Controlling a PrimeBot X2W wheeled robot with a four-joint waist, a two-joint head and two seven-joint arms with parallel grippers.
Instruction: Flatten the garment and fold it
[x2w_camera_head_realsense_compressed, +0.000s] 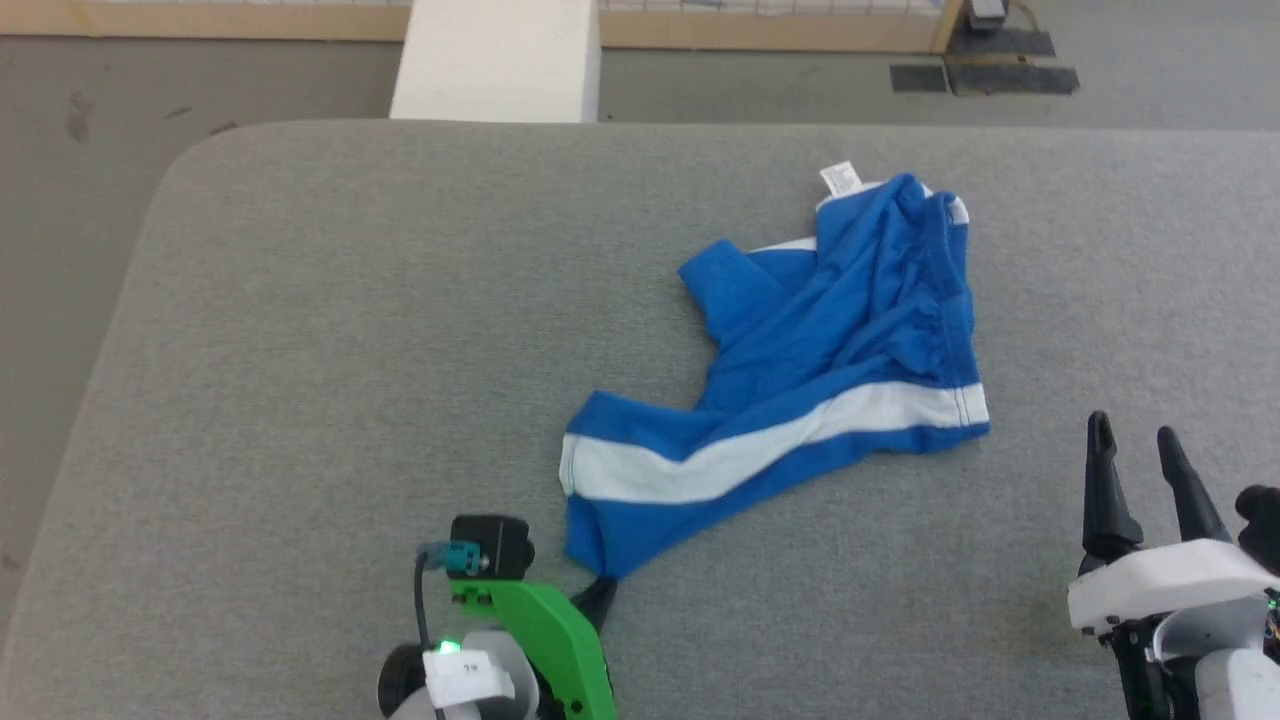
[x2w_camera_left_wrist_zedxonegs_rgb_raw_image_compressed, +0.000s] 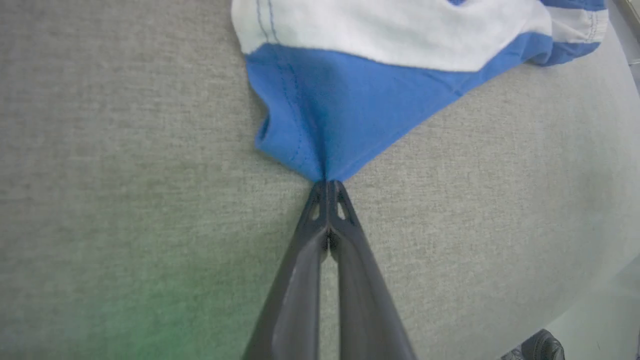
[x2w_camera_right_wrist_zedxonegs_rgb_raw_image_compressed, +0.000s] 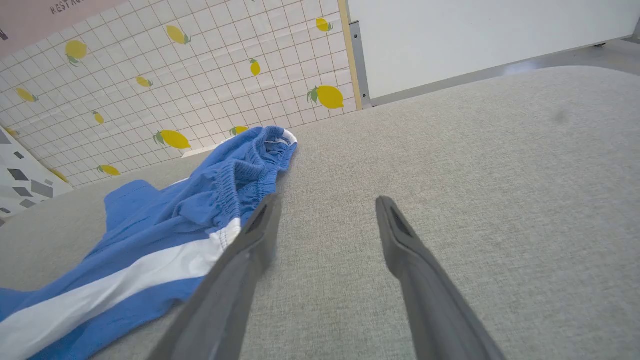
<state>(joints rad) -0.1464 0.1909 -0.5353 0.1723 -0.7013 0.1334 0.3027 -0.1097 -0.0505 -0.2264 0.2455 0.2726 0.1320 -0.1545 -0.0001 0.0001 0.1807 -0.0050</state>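
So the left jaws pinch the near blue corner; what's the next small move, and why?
Probably move the open right jaws to the white-striped hem corner nearest them and pinch it. The shorts lie crumpled on the grey table, held at one corner by the shut left jaws; a second grip seems needed to stretch them flat.

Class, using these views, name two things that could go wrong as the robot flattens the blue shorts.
The left gripper pinches only a corner tip of the shorts; it might slip free when pulled. The right gripper stands open, off the cloth, so a one-sided pull may drag the whole heap.
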